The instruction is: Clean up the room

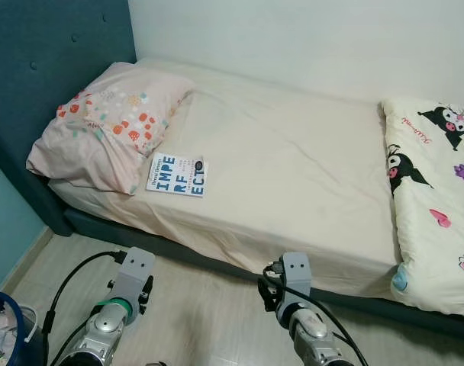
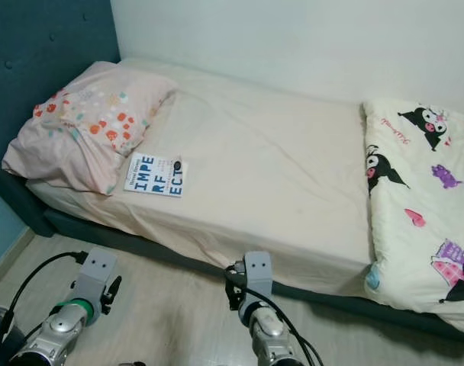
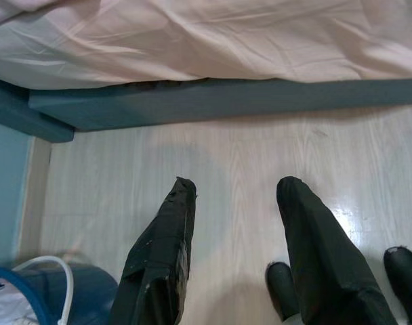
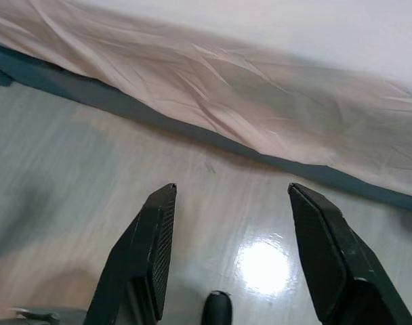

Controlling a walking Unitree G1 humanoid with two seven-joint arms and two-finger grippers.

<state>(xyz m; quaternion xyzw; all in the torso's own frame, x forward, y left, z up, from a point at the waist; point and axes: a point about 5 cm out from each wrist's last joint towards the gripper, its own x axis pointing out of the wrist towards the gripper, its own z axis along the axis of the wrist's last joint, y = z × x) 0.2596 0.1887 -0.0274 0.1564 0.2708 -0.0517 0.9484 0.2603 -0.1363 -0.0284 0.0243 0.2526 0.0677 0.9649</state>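
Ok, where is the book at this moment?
In the left eye view the book lies flat on the bed sheet, on the robot's left, touching the lower edge of the pillow, close to the mattress's near edge.

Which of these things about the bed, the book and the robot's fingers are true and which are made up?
1. The book lies on the bed beside the pillow. True.
2. The cartoon blanket covers the pillow. False: it lies bunched at the other end of the bed, away from the pillow.
3. The left gripper has its fingers open above the wooden floor. True.
4. The right gripper is holding the book. False: its fingers are open and hold nothing, over the floor in front of the bed.
5. The book is closed, cover up. True.
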